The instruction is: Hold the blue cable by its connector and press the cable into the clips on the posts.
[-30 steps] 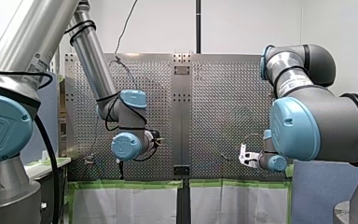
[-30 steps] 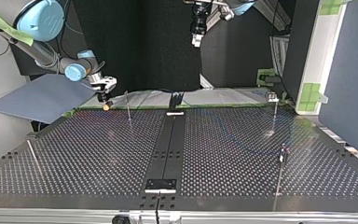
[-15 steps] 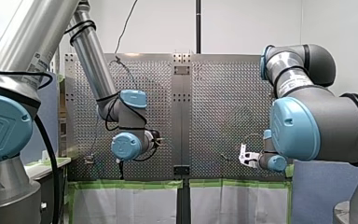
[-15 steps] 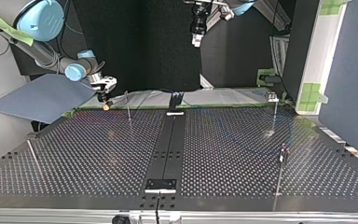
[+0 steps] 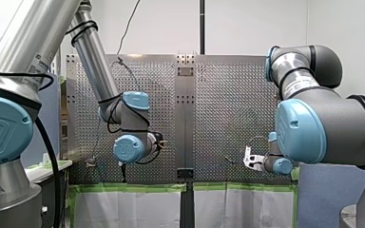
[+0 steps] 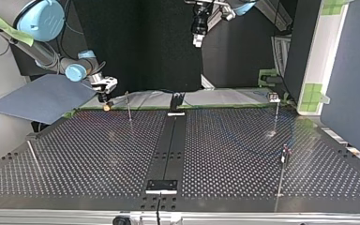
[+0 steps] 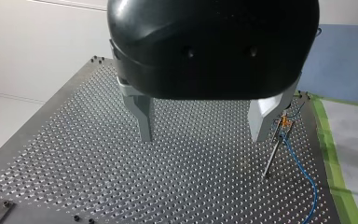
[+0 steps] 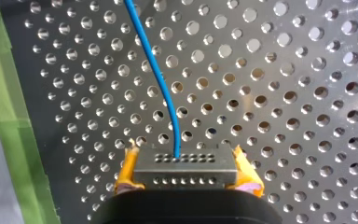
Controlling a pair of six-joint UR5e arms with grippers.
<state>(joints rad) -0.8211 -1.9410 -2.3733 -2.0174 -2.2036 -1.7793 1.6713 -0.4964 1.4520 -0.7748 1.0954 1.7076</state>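
In the right wrist view my right gripper [image 8: 186, 173] is shut on the grey connector [image 8: 185, 161], with a yellow pad [image 8: 127, 170] on each side. The blue cable [image 8: 156, 70] runs from the connector ahead over the perforated plate. In the top view that gripper [image 6: 106, 101] hangs low at the table's far left edge, beside a thin post [image 6: 129, 107]. My left gripper [image 7: 204, 135] is open with nothing between its metal fingers [image 7: 144, 122], high over the table [image 6: 197, 38]. Beside it a post [image 7: 272, 156] carries a clip [image 7: 285, 122], and the blue cable [image 7: 303, 175] trails past it.
More thin posts stand on the table in the top view: one at the far right [image 6: 276, 112], one at the near right [image 6: 283, 168], one at the near left [image 6: 33, 157]. A black strip [image 6: 168, 145] runs down the middle. Green tape [image 8: 9, 116] edges the plate.
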